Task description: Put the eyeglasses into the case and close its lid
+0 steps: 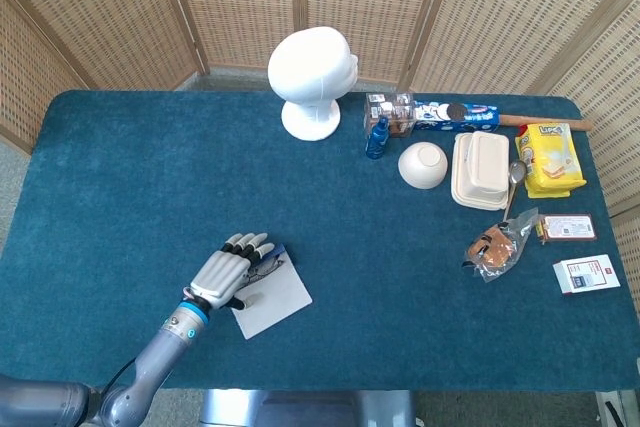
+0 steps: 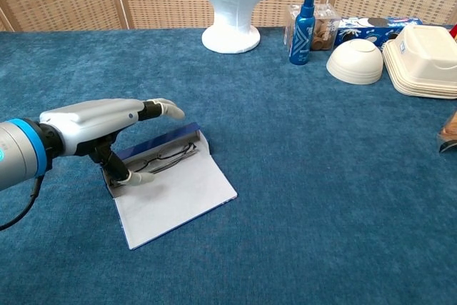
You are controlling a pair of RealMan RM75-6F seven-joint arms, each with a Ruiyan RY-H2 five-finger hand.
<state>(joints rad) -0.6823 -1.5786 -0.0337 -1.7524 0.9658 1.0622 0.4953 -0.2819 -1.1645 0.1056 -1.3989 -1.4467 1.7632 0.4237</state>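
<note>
Table cloth – matt, napped; bowl – matt

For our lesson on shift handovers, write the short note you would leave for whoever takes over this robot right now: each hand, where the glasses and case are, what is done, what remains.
Left hand: over the back of the open case, fingers stretched out flat, thumb down at the case's left end; it holds nothing.
Right hand: not in view.
Glasses: folded, lying inside the blue tray of the case, near the table's front left.
Lid: open, lying flat on the table toward the robot.
Done: glasses are in the case.
Left: fold the lid over the tray and shut it.
</note>
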